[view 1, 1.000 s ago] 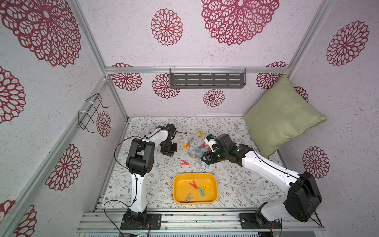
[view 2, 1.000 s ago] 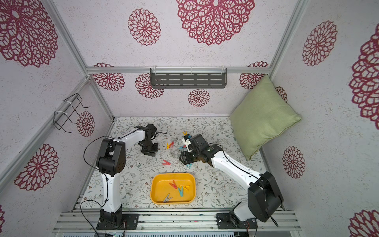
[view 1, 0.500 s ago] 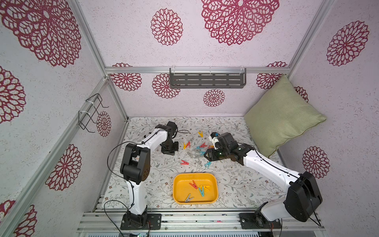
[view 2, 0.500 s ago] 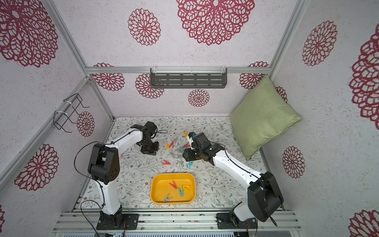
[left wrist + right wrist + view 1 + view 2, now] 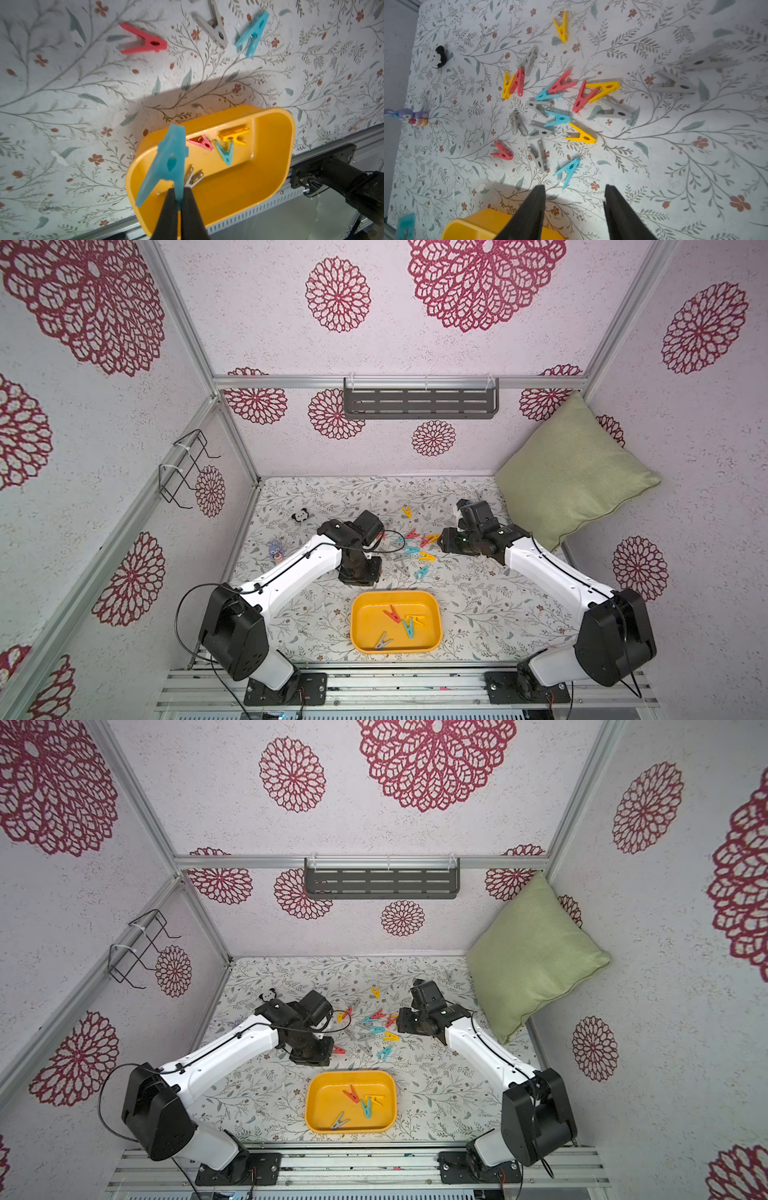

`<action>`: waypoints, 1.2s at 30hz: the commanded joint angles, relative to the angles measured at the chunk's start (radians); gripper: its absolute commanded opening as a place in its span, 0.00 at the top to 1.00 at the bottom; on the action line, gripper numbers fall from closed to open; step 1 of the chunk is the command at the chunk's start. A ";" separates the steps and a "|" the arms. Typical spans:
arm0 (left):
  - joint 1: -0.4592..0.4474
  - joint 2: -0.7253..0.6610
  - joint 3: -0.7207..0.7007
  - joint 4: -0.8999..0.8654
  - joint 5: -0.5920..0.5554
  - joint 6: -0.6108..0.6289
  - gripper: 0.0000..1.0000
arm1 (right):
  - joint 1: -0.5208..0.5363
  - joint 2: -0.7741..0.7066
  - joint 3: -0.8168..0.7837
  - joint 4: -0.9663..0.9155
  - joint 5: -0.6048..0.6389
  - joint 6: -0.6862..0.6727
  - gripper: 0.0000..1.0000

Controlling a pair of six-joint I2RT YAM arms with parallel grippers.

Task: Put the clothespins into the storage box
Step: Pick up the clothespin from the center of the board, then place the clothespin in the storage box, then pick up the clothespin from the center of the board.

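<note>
My left gripper [image 5: 178,190] is shut on one leg of a teal-blue clothespin [image 5: 166,164], which it holds in the air. In both top views this gripper [image 5: 359,572] [image 5: 311,1052] hangs just behind the far left rim of the yellow storage box [image 5: 361,614] [image 5: 320,1102] [image 5: 228,187]. Several clothespins lie in the box, among them a red one [image 5: 392,614] and a teal one [image 5: 409,628]. Loose clothespins [image 5: 415,547] [image 5: 556,118] lie scattered mid-table. My right gripper [image 5: 574,188] [image 5: 446,541] is open and empty, raised at the right of that pile.
A panda toy [image 5: 300,515] and a bluish toy figure [image 5: 275,549] lie near the left wall. A green pillow [image 5: 573,477] leans in the back right corner. A grey shelf [image 5: 419,404] hangs on the back wall, and a wire rack [image 5: 183,468] on the left wall.
My left arm has swung from the pile toward the front and now hangs by the box with the teal clothespin. My right gripper has drawn back to the right, away from the pile.
</note>
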 commanded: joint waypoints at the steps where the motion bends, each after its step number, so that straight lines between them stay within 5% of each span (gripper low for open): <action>1: -0.084 -0.037 -0.068 0.058 0.025 -0.101 0.98 | -0.036 -0.001 -0.012 -0.003 0.008 0.020 0.47; 7: -0.164 -0.056 -0.185 0.140 0.020 -0.173 0.90 | -0.051 0.029 -0.030 0.009 -0.029 0.013 0.47; 11: -0.176 -0.061 -0.193 0.154 0.003 -0.182 0.58 | -0.047 0.035 -0.082 0.043 -0.076 0.037 0.47; 14: -0.176 -0.065 -0.177 0.147 -0.012 -0.172 0.49 | -0.038 0.047 -0.117 0.062 -0.098 0.055 0.46; 21: -0.154 -0.080 -0.091 0.095 -0.069 -0.142 0.46 | -0.006 0.119 -0.114 0.083 -0.117 0.039 0.45; 36: 0.130 -0.203 -0.143 0.213 0.036 -0.200 0.43 | 0.076 0.434 0.209 -0.068 -0.024 -0.240 0.45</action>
